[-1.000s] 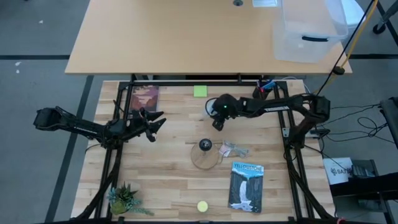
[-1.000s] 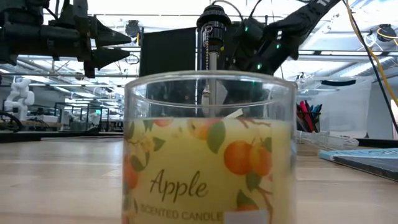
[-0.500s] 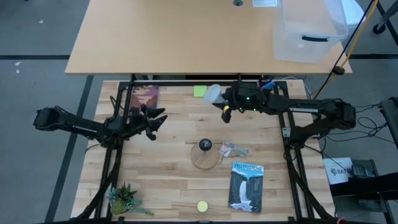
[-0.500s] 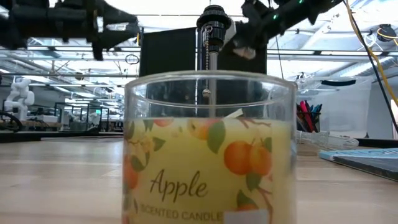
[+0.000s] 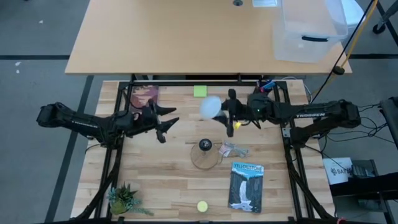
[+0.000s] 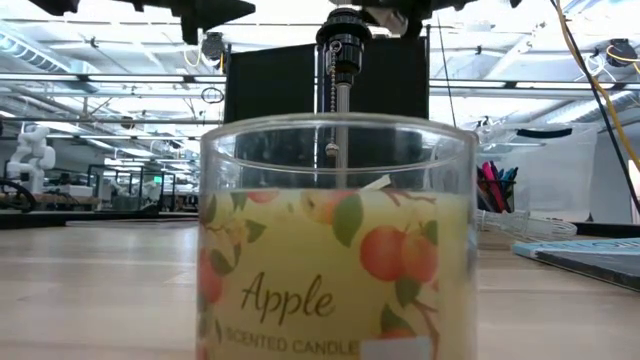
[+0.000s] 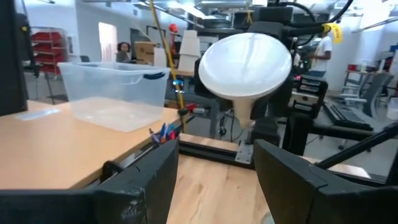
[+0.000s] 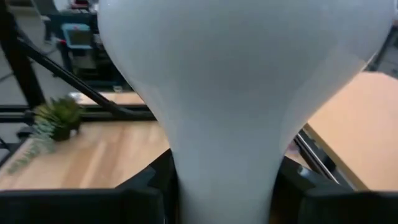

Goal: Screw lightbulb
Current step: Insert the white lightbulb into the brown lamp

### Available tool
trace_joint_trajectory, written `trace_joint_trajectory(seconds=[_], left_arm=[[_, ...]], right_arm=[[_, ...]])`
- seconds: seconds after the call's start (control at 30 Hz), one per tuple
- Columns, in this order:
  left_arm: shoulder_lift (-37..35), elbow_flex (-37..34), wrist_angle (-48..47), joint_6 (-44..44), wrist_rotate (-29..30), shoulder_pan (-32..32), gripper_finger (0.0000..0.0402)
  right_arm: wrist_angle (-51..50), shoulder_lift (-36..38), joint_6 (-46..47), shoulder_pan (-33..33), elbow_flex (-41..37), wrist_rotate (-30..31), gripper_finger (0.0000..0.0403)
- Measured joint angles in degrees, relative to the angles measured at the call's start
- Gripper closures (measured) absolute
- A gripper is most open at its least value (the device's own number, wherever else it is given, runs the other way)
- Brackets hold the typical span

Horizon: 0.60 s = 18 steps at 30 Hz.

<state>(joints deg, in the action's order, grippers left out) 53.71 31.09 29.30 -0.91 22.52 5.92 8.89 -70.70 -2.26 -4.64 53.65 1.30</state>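
The white lightbulb (image 5: 210, 107) hangs high above the table's middle, with my right gripper (image 5: 224, 114) shut on it. In the right wrist view the lightbulb (image 8: 242, 74) fills the picture. My left gripper (image 5: 165, 122) stands open a short way to the bulb's left, its fingers pointing at the globe (image 7: 245, 62) without touching it. The round wooden base with the black socket (image 5: 205, 152) rests on the table below, nearer the front edge. In the low view both grippers reach only the top edge, left (image 6: 212, 10) and right (image 6: 400, 8). My right gripper pinches the bulb's tapering neck (image 8: 224, 180) between its two fingers, one on each side. The fingers lie about level, coming from the table's right, along the bulb's length. The globe sticks out past the fingertips toward the left gripper, lifted clear of everything.
A crumpled clear wrapper (image 5: 234, 148) lies beside the base, a book (image 5: 246, 185) nearer the front right. There are also a yellow disc (image 5: 202, 206), a small plant (image 5: 124, 199), a second book (image 5: 145, 98) and a green note (image 5: 199, 91). A candle jar (image 6: 338, 240) blocks most of the low view.
My right gripper has risen and tipped from pointing down to about level, so the bulb's globe has come into sight and now points toward the table's left. My left gripper has risen and gone toward the bulb, staying open.
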Motion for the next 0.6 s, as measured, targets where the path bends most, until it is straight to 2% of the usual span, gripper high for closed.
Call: trace_joint_trajectory(seconds=[0.13,0.33,0.6], left_arm=[[-0.04,0.15,0.11,0.0,0.0,1.11,0.0188],[-0.04,0.14,0.1,-0.02,0.07,2.18,0.0188],[-0.04,0.14,1.04,0.0,0.22,2.99,0.0188]], right_arm=[[3.74,0.0,-0.65,3.29,-0.33,0.12,0.0255],[16.65,0.0,-0.19,7.27,-5.62,0.13,0.0253],[41.85,-0.43,1.73,10.25,-15.63,0.49,0.0256]])
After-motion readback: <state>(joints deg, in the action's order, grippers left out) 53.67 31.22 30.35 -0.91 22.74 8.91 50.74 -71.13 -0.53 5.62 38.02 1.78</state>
